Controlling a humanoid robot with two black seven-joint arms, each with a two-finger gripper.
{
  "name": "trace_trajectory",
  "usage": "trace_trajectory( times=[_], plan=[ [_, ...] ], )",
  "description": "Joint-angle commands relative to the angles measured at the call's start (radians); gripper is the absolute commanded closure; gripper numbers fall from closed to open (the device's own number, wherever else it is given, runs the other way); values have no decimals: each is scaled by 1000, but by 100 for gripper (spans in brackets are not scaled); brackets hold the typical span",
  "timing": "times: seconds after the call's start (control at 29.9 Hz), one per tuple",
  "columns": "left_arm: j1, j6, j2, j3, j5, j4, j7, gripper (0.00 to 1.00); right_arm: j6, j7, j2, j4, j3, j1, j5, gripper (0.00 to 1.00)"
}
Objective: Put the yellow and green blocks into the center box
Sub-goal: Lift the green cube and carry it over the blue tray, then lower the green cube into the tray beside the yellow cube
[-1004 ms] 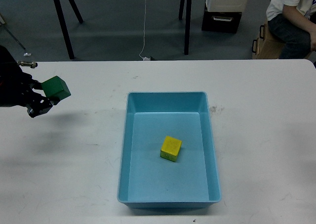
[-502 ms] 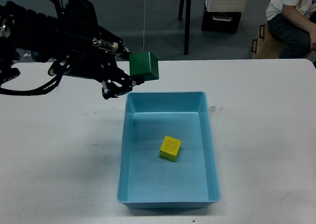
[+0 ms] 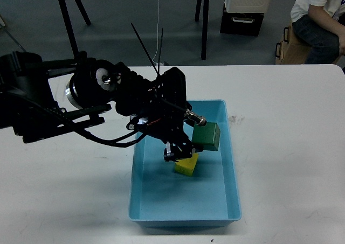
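Observation:
My left gripper reaches in from the left over the light blue box and is shut on the green block, holding it above the box's inside, right of centre. The yellow block lies on the box floor, just below and left of the green block, partly hidden by the gripper. My right gripper is out of view.
The box stands in the middle of a white table. Black stand legs, a dark case and a seated person are beyond the table's far edge.
My left arm has swung right and down with the green block, from the table's left side, past the box's far left corner, to above the box's inside. The yellow block has not moved.

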Motion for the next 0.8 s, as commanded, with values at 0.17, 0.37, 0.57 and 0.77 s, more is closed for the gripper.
trace_trajectory(
  times=[0.17, 0.37, 0.57, 0.77],
  plan=[
    [79, 0, -66, 7, 0, 102, 0, 86, -1, -2, 2, 0, 8, 9, 2, 1],
    [87, 0, -84, 14, 0, 156, 0, 84, 0, 0, 2, 0, 15, 9, 2, 1],
    [90, 0, -84, 19, 0, 156, 0, 80, -1, 0, 0, 2, 15, 9, 2, 1],
    [98, 0, -84, 36, 0, 164, 0, 74, 0, -2, 0, 2, 15, 9, 2, 1]
  ],
)
